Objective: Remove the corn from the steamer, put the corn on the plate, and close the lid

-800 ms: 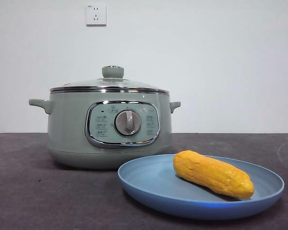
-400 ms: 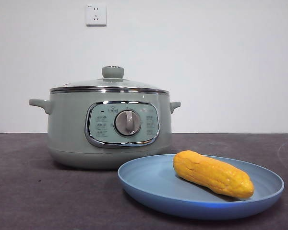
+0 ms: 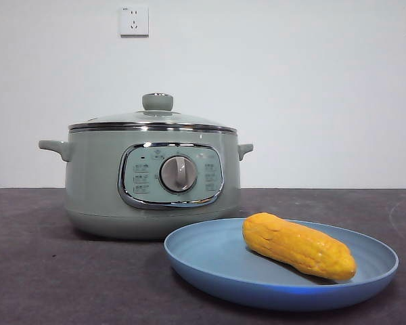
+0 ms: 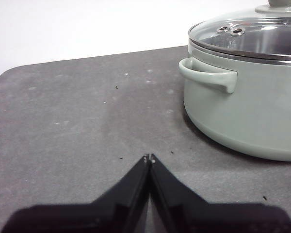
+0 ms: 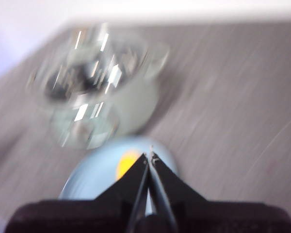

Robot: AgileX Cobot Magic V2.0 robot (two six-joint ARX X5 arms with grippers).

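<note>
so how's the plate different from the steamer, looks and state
The plate is light blue, shallow and open, with the corn lying on it; the steamer is pale sage green, tall and closed under its glass lid. The steamer has side handles and a dial; the plate is plain. Both are round.

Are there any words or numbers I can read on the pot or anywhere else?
No text here is readable.
Pot's control panel: small markings around the dial, too small to read.
Wall socket: a tiny mark at its top corner, unreadable.
Plate, corn, lid: no writing visible.

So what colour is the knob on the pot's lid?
Pale green, like the pot; the knob shows best in the front view.
</note>
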